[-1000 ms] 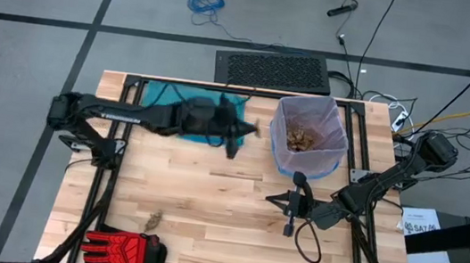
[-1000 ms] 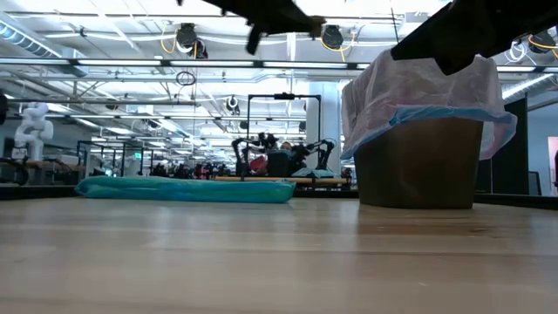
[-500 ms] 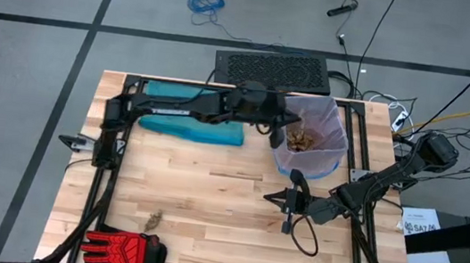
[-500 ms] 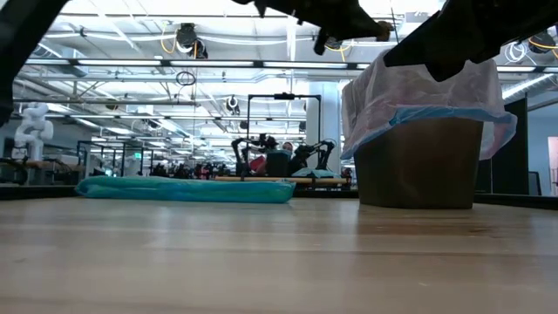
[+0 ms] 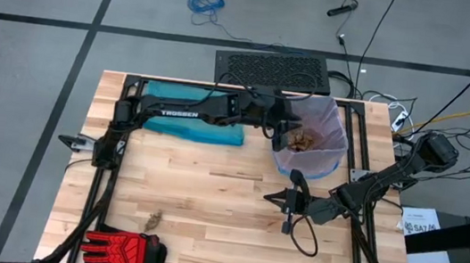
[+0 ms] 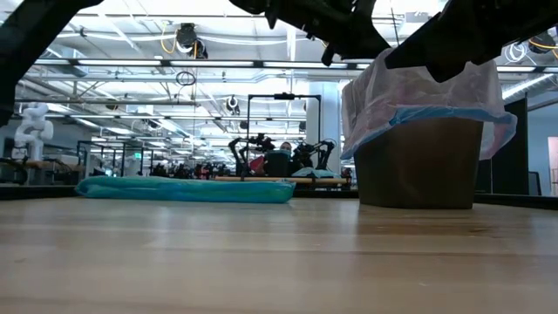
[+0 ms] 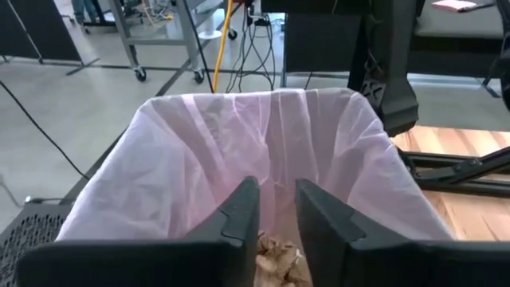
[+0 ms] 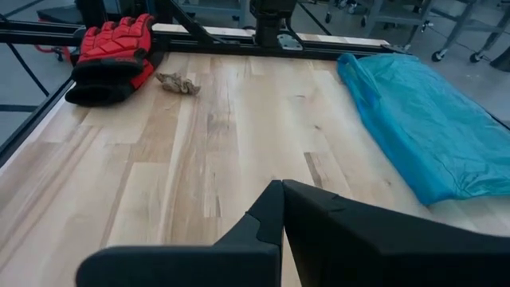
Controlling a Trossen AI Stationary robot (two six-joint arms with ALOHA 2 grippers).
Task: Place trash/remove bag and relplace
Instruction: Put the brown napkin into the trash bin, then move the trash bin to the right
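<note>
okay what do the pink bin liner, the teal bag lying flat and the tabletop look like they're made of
Bin liner: seemingly thin plastic film, translucent pale pink, softly creased and draped over the bin's edge.
Teal bag: likely plastic too, with a slight sheen and wrinkles, lying flat.
Tabletop: looks like wood, pale joined strips with visible grain and a smooth matte finish.

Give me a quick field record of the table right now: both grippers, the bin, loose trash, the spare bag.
left gripper: over the pink-lined bin, fingers apart, nothing between them
right gripper: shut, empty, over bare table in front of the bin
bin liner: in place, blue rim folded over the bin's edge
trash in bin: pile of tan paper wads
loose wad: on table near the red glove
teal bag: lying flat left of the bin
</note>
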